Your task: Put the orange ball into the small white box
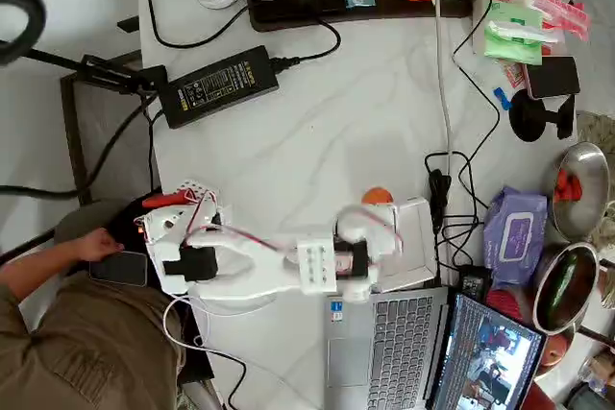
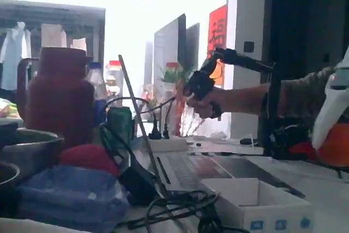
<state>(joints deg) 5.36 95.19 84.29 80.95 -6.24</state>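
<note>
Currently the gripper (image 1: 370,230) hovers over the small white box (image 1: 415,237), beside the laptop (image 1: 384,343); whether its jaws are spread or closed cannot be told. Orange ball (image 1: 377,197): right by the gripper, partly hidden by the arm, not yet in the box. Risk: a nudge sends it rolling across the table (image 1: 317,112) toward the cables (image 1: 452,194), or tips the light box.

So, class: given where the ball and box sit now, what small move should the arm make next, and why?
Probably, if the jaws turn out to have the ball, ease the gripper down towards the box and let go: the ball is right by the gripper, not yet in the box.
</note>
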